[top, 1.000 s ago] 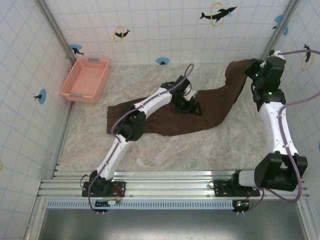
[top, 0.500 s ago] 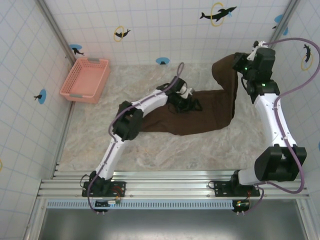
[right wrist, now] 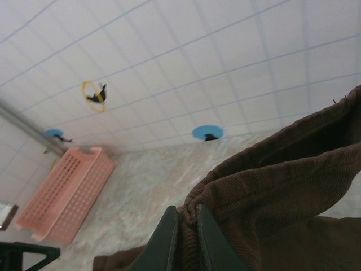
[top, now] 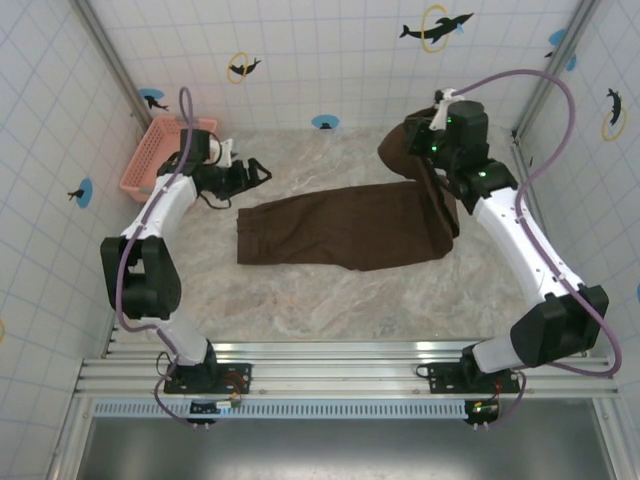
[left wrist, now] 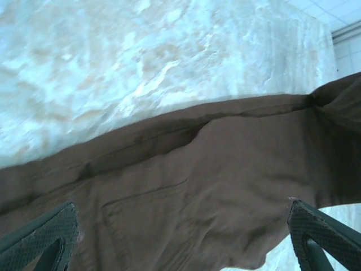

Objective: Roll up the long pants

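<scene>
The long pants lie flat across the middle of the marbled tabletop, waistband end to the left. The right end is lifted off the surface and draped back over itself at the far right. In the top view the two legs cannot be told apart – the fabric reads as one dark brown sheet. The pinch point at the raised end is covered by the right wrist housing.

From the right wrist cam the right jaws are seen pressed together on a thick fold of the pants, the fingers rising from the bottom edge. The rest of the garment runs out of frame to the right.

The left jaws are seen spread wide w/ nothing between them. In the left wrist cam only the two textured fingertips poke in at the bottom corners, with the pants below and a pocket seam faintly visible. In the top view they hang near the waistband end, just beside the pink basket – its right side is partly hidden by the left arm.

Wall decals show dark dolphin shapes, e.g. in a yellow ring and on a blue dot; the small ones are too blurred to make out further.
</scene>
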### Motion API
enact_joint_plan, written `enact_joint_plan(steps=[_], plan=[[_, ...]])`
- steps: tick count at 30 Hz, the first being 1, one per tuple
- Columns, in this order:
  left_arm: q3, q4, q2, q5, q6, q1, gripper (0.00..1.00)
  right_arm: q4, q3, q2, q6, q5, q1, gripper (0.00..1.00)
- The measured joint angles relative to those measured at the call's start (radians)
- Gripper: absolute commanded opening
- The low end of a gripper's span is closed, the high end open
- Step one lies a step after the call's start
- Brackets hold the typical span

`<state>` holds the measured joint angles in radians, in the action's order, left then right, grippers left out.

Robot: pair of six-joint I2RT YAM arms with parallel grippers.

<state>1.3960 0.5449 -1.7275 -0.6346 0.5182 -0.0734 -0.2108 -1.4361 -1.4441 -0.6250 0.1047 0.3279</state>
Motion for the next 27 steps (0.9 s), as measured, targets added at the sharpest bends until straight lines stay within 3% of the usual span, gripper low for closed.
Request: enact_joint_plan(steps=[6, 13, 16, 21, 27], plan=[[-0.148, 0.059, 0.013, -0.023, -0.054, -0.069, 0.98, 0.021, -0.035, -0.09, 0.025, -0.073, 0.215, 0.0], [-0.199, 0.097, 0.074, -0.072, -0.118, -0.158, 0.97, 0.093, -0.096, -0.339, 0.04, -0.137, 0.43, 0.0], [-0.25, 0.079, 0.114, -0.077, -0.114, -0.204, 0.97, 0.126, -0.153, -0.486, 0.027, -0.136, 0.493, 0.0], [-0.382, 0.046, 0.206, -0.069, -0.069, -0.208, 0.97, 0.121, -0.311, -0.705, 0.022, -0.135, 0.583, 0.0], [-0.399, 0.05, 0.243, -0.034, -0.067, -0.209, 0.97, 0.061, -0.424, -0.798, 0.0, -0.153, 0.671, 0.03]])
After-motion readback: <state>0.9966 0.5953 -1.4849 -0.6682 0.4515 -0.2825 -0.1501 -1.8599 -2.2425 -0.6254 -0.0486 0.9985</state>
